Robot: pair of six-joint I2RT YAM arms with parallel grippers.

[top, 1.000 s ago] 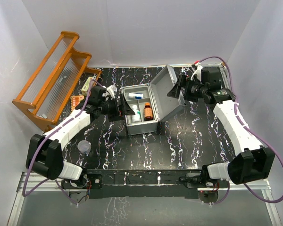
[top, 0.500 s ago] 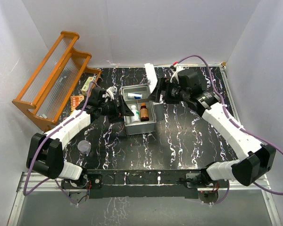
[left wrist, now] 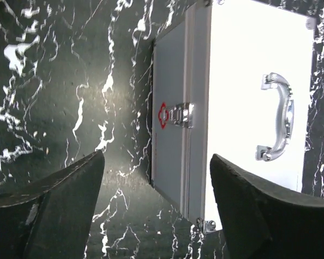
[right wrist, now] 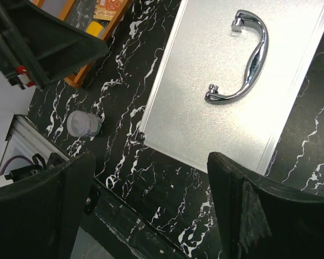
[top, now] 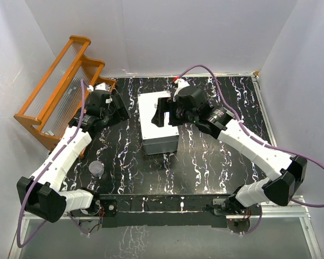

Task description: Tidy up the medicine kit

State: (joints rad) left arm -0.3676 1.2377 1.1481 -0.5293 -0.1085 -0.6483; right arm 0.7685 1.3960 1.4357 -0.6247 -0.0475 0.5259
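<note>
Lidded silver case with handle and latch beyond spread left pincer.

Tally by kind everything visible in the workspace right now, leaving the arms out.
Metal case, closed: 1
Wooden rack: 1
Clear cup: 1
Orange packet, only partly in view: 1
Yellow item, only partly in view: 1
Total: 5

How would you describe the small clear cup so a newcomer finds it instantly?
Start at the black marbled table with the closed silver case in its middle. Nearer the front left edge stands a small clear cup, the only translucent round thing there.
</note>
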